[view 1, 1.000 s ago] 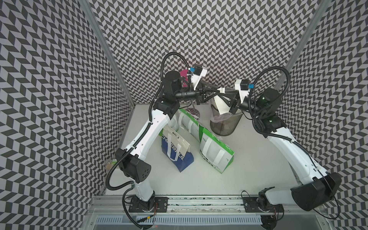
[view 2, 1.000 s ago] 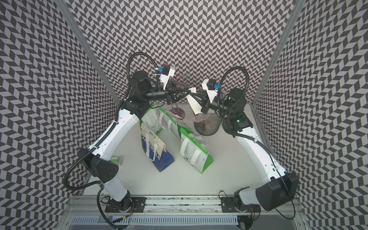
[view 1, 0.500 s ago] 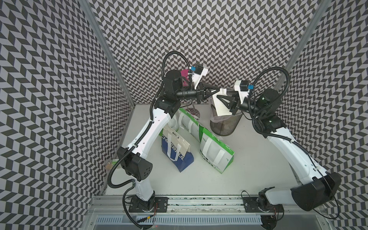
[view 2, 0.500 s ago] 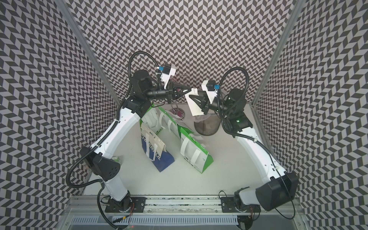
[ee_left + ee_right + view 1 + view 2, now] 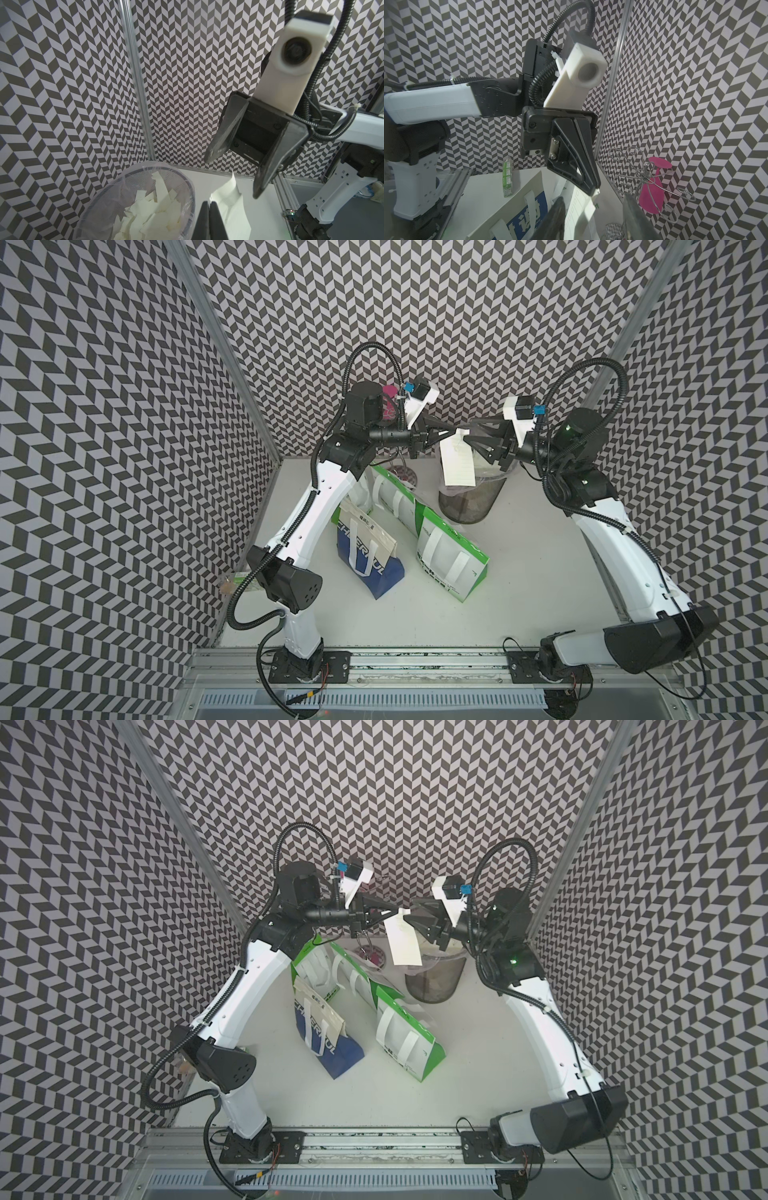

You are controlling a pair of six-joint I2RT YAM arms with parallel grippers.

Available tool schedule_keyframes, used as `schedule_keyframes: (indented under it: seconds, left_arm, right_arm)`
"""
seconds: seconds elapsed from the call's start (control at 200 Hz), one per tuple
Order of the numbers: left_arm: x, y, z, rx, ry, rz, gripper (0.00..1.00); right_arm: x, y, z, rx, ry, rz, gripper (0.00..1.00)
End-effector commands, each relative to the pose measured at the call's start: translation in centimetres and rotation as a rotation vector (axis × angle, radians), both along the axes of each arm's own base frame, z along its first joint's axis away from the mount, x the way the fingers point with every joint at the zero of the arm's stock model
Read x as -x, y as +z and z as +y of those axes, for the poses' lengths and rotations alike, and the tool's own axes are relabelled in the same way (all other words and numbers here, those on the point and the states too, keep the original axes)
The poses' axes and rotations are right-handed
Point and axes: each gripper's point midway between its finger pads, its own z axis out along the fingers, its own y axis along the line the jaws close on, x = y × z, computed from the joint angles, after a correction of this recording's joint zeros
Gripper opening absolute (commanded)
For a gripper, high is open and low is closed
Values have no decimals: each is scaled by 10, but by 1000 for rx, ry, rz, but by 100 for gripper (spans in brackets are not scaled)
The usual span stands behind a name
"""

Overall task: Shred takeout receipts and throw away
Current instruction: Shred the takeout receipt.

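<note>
One cream takeout receipt (image 5: 457, 460) (image 5: 402, 942) hangs in the air over the wire mesh bin (image 5: 469, 506) (image 5: 432, 986). My left gripper (image 5: 454, 432) (image 5: 208, 204) is shut on the slip's top corner. In the left wrist view the receipt (image 5: 232, 207) curls away beside the closed fingertips. My right gripper (image 5: 467, 435) (image 5: 593, 202) faces it, open, its fingers on either side of the receipt (image 5: 577, 209) without pinching it. Several torn receipt pieces (image 5: 149, 207) lie in the plastic-lined bin.
Three green-and-white bags (image 5: 453, 560) (image 5: 395, 497) and a blue-and-cream bag (image 5: 365, 547) lie on the table between the arms. A wire stand holding a pink glass (image 5: 652, 187) sits at the back wall. A small green carton (image 5: 237, 580) lies by the left wall.
My left gripper has shut on the receipt's top. My right gripper has opened and let the slip go, so it now hangs from the left gripper alone.
</note>
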Motion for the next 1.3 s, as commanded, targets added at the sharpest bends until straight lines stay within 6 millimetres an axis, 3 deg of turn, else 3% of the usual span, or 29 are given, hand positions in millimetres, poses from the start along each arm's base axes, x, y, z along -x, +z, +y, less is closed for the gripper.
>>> schedule_keyframes:
  seconds: [0.0,0.461,0.691,0.816,0.916,1.106,1.297]
  left_arm:
    - [2,-7,-1,-42,-1,-47,0]
    - [7,-7,-4,-34,-34,-54,0]
    - [7,-7,-5,-26,-47,-36,0]
    - [5,-7,-6,-22,-40,-19,0]
    - [-5,-10,-6,-32,4,11,0]
    - [-24,-21,-7,-54,75,90,0]
    - [-38,-30,-10,-56,112,138,0]
  right_arm:
    - [-2,-12,7,30,60,30,40]
    - [-11,-24,15,76,110,85,21]
    - [-11,-28,20,92,126,85,0]
    - [-14,-31,21,116,89,58,0]
    - [-17,-25,19,119,-6,-33,0]
    - [3,-2,13,78,-294,-394,0]
    - [10,-4,14,118,-386,-490,0]
